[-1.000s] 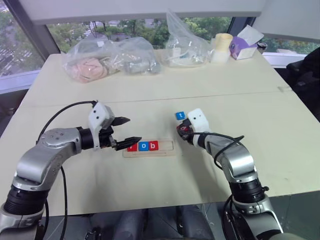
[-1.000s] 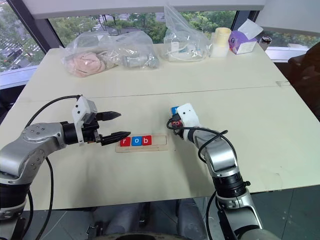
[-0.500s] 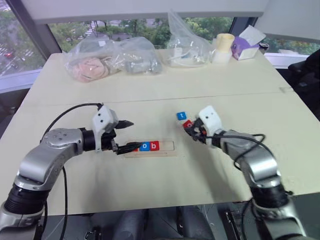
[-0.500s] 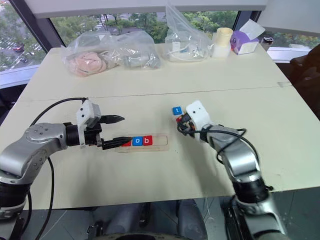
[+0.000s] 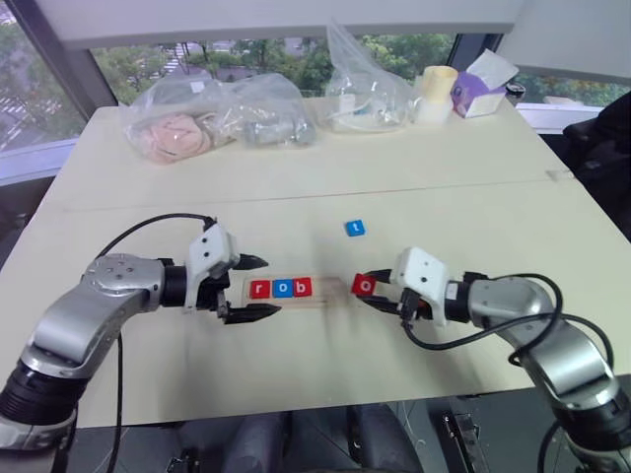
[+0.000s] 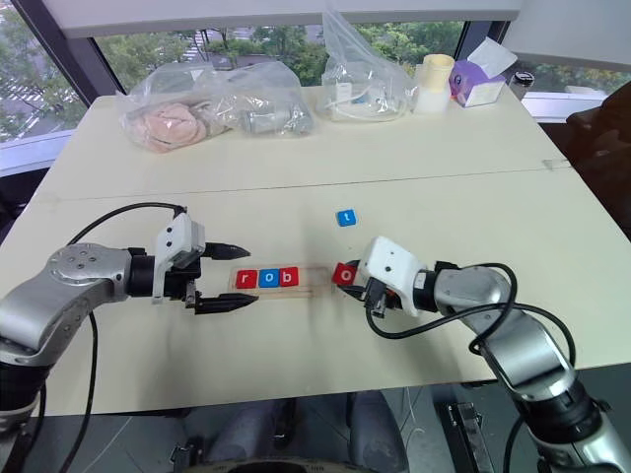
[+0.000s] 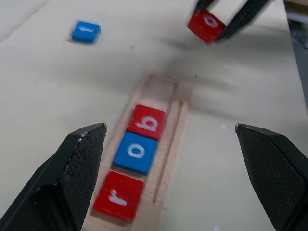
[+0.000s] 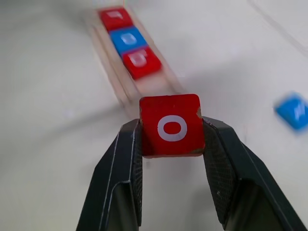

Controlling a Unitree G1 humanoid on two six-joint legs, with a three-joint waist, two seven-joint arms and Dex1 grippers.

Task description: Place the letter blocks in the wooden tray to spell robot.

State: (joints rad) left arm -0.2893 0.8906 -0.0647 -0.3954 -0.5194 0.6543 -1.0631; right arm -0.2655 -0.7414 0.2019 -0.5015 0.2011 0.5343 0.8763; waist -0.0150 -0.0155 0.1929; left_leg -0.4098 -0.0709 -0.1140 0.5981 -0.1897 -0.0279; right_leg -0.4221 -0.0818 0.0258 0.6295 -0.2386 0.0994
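Right wrist view shows right hand [image 8: 171, 144] pinching red o block [image 8: 171, 126]; left hand [image 5: 258, 288] gapes.

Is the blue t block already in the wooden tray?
No. The blue t block lies on the bare table, apart from the wooden tray, which holds only r, o and b.

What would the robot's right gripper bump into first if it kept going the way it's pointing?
Probably the wooden tray. The right gripper, shut on the red o block, points at the tray's open end, beside the red b block. Height above the table is unclear.
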